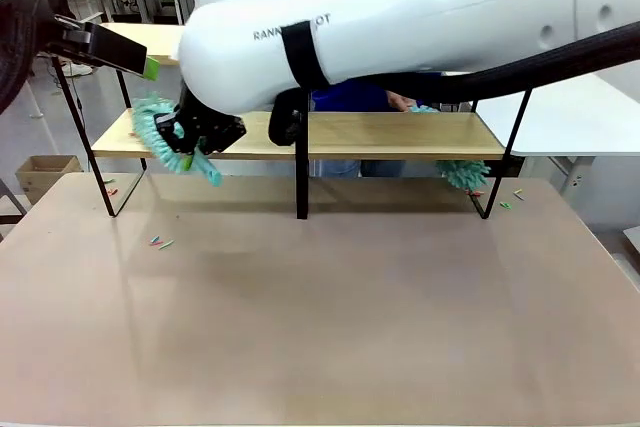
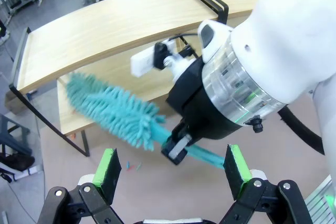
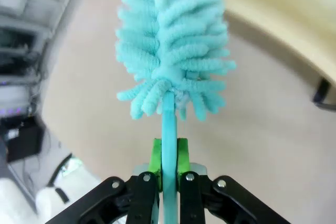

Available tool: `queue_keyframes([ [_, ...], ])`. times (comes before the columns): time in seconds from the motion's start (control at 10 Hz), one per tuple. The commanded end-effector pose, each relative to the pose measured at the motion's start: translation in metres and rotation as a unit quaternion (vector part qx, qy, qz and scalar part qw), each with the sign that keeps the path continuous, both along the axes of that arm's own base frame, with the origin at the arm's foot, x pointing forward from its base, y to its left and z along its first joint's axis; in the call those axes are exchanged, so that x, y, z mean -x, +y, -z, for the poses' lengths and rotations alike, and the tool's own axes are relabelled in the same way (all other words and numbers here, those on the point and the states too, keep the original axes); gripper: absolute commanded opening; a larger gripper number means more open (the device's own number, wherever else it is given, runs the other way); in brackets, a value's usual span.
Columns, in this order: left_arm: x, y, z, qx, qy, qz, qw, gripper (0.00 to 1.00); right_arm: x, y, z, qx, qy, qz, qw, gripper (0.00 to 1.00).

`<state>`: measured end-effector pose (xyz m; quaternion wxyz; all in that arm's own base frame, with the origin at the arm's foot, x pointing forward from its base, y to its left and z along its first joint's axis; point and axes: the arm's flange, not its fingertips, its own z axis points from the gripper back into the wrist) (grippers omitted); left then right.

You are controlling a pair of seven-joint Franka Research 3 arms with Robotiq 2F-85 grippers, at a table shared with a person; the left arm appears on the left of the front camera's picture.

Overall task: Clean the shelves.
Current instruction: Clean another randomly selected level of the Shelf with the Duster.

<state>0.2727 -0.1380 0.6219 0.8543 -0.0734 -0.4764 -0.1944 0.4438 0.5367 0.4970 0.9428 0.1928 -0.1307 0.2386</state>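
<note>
Now the shelves (image 1: 400, 134) sit just beyond the right jaws' duster (image 1: 157, 129).

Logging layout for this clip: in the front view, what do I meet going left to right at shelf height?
box → duster → shelves' upright → second duster
</note>
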Motion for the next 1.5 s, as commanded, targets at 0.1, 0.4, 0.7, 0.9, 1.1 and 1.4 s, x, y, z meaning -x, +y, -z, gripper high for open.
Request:
queue_keyframes([
  [0.1,0.000,0.001,0.000,0.000,0.000,0.000,1.000,1.00,0.012,-0.033,-0.012,-0.013,0.040,-0.239,0.970,0.13],
  [0.4,0.000,0.001,0.000,0.000,0.000,0.000,1.000,1.00,0.019,-0.084,-0.028,-0.072,0.040,-0.219,0.972,0.13],
  [0.7,0.000,0.001,0.000,0.000,0.000,0.000,1.000,1.00,0.028,-0.125,-0.035,-0.092,0.044,-0.201,0.974,0.13],
  [0.9,0.000,0.001,0.000,0.000,0.000,0.000,1.000,1.00,0.030,-0.161,-0.034,-0.087,0.054,-0.189,0.977,0.13],
  [1.1,0.000,0.001,0.000,0.000,0.000,0.000,1.000,1.00,0.050,-0.226,-0.037,-0.028,0.075,-0.270,0.960,0.13],
  [1.4,0.000,0.001,0.000,0.000,0.000,0.000,1.000,1.00,0.132,-0.355,-0.080,0.024,0.102,-0.333,0.937,0.13],
])
